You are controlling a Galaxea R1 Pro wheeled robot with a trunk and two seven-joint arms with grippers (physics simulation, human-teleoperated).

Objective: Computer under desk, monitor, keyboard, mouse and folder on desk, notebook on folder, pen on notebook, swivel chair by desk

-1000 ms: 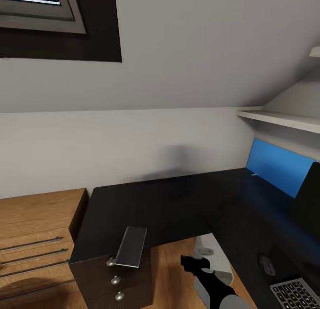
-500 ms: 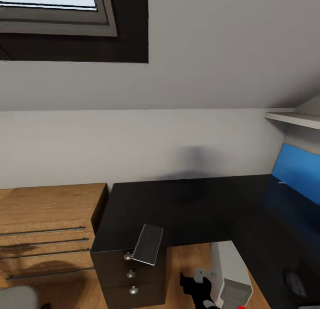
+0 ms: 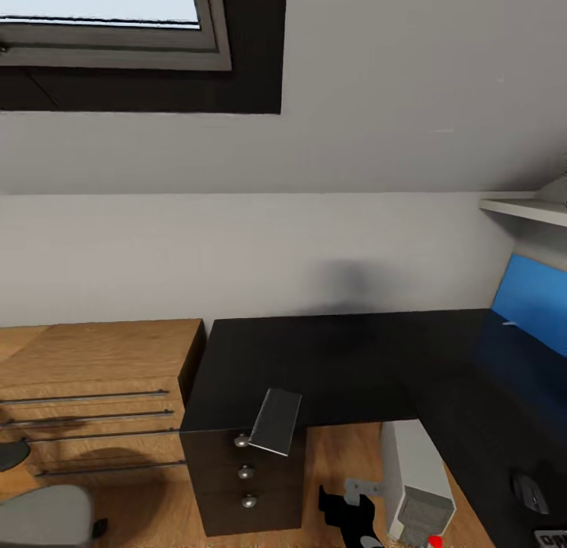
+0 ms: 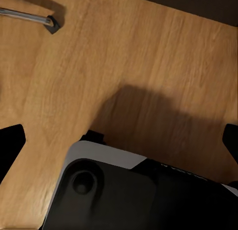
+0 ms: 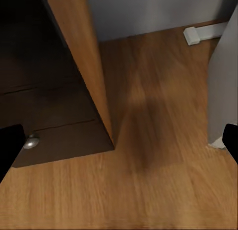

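Desk (image 3: 339, 359): notebook (image 3: 276, 420) overhanging its front edge above the drawers (image 3: 246, 473); mouse (image 3: 530, 493) at the far right. Computer (image 3: 415, 477) on the floor under the desk. Chair (image 3: 43, 515) well apart, at lower left. Right gripper (image 3: 346, 507) low beside the computer, fingers spread; left gripper's fingers also spread. Risk: the notebook could tip off if bumped.

**Surfaces and finishes**

The desk (image 3: 346, 359) top looks glossy black, its drawers carrying shiny metal-looking knobs (image 3: 246, 472). At nine o'clock, the cabinet (image 3: 94, 375) shows warm wood grain, as does the floor (image 5: 148, 190). The computer (image 3: 415, 469) looks matt light grey, the wall (image 3: 236, 249) smooth and matt.
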